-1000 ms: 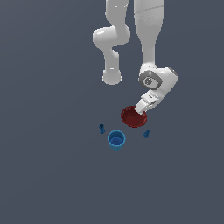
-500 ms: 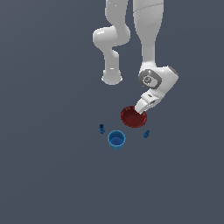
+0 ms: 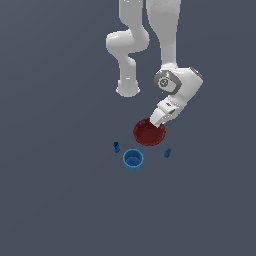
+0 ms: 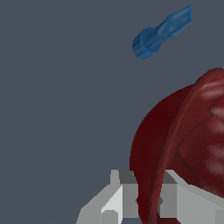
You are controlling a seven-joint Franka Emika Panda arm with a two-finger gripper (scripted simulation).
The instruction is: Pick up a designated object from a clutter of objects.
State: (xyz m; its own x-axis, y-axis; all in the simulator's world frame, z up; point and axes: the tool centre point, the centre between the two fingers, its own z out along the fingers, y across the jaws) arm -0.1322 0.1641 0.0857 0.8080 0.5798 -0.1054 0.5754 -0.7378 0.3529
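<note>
The dark red bowl (image 3: 148, 134), the designated object, sits at the back of the clutter, and it is the largest item there. My gripper (image 3: 156, 121) reaches down to its far right rim in the exterior view. In the wrist view the ribbed rim of the bowl (image 4: 188, 144) fills the gap between the two grey fingers (image 4: 120, 197) of my gripper (image 4: 149, 201), which looks shut on it. I cannot tell whether the bowl has left the floor.
A bright blue cup (image 3: 133, 160) stands just in front of the bowl. A tiny blue piece (image 3: 116, 146) lies toward the exterior view's left and another (image 3: 167, 152) toward its right. One small blue piece (image 4: 159, 33) shows in the wrist view. The arm's white base (image 3: 128, 89) stands behind.
The gripper and the bowl have shifted slightly toward the exterior view's left. The cup and the small pieces have not moved.
</note>
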